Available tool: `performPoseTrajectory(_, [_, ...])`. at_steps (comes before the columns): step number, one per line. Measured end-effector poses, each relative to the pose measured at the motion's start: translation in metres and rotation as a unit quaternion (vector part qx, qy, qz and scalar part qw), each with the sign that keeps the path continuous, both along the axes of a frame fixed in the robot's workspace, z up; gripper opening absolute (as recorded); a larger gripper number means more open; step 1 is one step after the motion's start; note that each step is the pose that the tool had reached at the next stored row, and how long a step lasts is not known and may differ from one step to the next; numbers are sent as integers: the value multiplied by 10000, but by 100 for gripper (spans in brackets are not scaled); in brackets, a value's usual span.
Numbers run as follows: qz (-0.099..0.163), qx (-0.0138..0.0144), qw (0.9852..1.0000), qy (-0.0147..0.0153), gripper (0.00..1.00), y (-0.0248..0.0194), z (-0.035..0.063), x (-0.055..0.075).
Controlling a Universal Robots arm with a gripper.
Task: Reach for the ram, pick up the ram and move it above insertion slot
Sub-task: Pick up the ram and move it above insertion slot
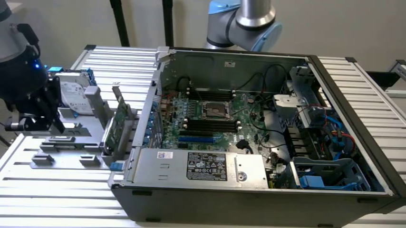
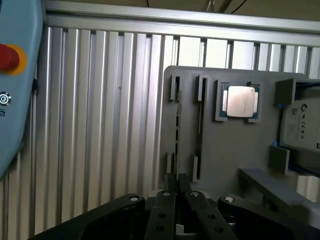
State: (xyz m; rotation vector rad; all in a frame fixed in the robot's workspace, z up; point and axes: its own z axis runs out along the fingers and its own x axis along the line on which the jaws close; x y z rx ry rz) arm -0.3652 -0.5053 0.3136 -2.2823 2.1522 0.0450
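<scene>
Open computer case (image 1: 254,206) beside grey parts holder (image 1: 63,160)

Ram (image 2: 176,131) edgewise in gripper above grey holder (image 2: 220,150)

The gripper (image 2: 176,184) hangs over one end of a grey holder block (image 2: 220,150) lying on a ribbed metal table (image 2: 100,115). The block has two long narrow slots side by side. The ram (image 2: 176,131) is held on edge in the gripper, above the block. Beside the slots a square processor chip (image 2: 241,101) sits in a pocket, with a hard drive (image 2: 301,125) beyond it. A pale blue control box (image 2: 15,110) with a red button (image 2: 7,56) lies well apart.
</scene>
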Motion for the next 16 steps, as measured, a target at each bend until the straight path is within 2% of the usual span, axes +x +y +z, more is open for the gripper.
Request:
performPoseTrajectory(7, [14, 57, 10000, -1, 13, -42, 318, 269])
performPoseTrajectory(16, [53, 184, 9998, 0, 13, -60, 665, 633])
